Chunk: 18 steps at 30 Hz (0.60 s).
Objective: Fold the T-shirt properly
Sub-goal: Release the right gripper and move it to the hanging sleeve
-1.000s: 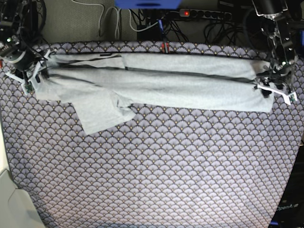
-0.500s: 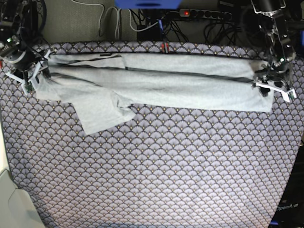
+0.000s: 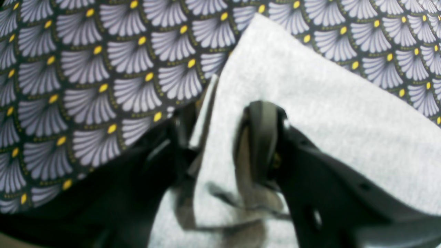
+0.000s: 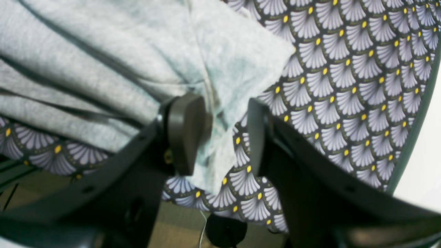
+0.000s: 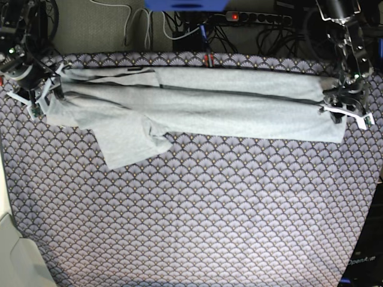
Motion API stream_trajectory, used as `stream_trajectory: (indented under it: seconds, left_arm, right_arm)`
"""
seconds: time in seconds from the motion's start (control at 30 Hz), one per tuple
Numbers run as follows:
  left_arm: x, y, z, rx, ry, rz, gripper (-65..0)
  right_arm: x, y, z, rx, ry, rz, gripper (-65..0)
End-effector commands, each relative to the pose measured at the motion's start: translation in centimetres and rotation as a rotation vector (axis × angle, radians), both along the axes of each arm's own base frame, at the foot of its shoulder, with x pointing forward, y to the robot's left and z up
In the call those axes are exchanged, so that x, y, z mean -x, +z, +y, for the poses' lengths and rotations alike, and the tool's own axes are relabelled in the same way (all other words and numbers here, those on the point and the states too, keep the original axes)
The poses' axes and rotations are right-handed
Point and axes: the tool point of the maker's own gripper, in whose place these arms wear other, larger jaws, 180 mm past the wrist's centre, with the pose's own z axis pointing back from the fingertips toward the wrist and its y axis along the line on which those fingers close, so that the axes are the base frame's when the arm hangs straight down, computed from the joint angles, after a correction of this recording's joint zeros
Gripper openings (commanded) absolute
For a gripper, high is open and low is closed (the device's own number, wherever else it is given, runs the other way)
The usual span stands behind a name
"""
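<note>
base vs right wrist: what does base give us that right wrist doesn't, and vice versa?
Base only: the whole T-shirt as a long band across the far side of the tablecloth, one sleeve splayed toward the camera, the left pincer at the opposite end, and the power strip behind.
Right wrist only: the right pincer close up, jaws apart above a shirt end that lies on the tablecloth.
Both: grey shirt on fan-patterned cloth, right pincer at the shirt's end.

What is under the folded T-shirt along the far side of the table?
The T-shirt lies on the fan-patterned tablecloth, which shows all around it and under its corner in the left wrist view. Whatever lies between its folded layers is covered, and so is the table itself.
</note>
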Motion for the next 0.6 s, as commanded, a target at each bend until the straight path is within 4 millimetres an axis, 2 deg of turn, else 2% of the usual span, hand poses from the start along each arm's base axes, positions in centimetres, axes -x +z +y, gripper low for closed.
stream_trajectory:
  seconds: [0.0,0.07,0.2,0.37,0.43,0.57]
  left_arm:
    - [2.9,-2.6,0.0,0.034,0.021,0.153,-42.2]
    - [2.9,-2.6,0.0,0.034,0.021,0.153,-46.3]
    - [2.9,-2.6,0.0,0.034,0.021,0.153,-64.5]
    - [2.9,-2.7,-0.1,0.035,0.021,0.153,-64.7]
    - [2.9,-2.7,-0.2,0.037,0.021,0.153,-64.6]
    - [3.0,-2.7,-0.2,0.037,0.021,0.155,-64.6]
  right_arm:
    - [-0.7,1.0,-0.5,0.015,0.002,-0.036,-39.2]
    - [-0.7,1.0,-0.5,0.015,0.002,-0.036,-39.2]
    - [-0.7,1.1,-0.6,0.015,-0.001,-0.037,-39.2]
    - [-0.8,1.3,-0.9,0.022,-0.004,-0.044,-39.2]
    - [-1.0,1.8,-1.7,0.034,-0.020,-0.058,-39.2]
    - [-3.8,3.9,-2.0,0.045,-0.019,-0.136,-39.2]
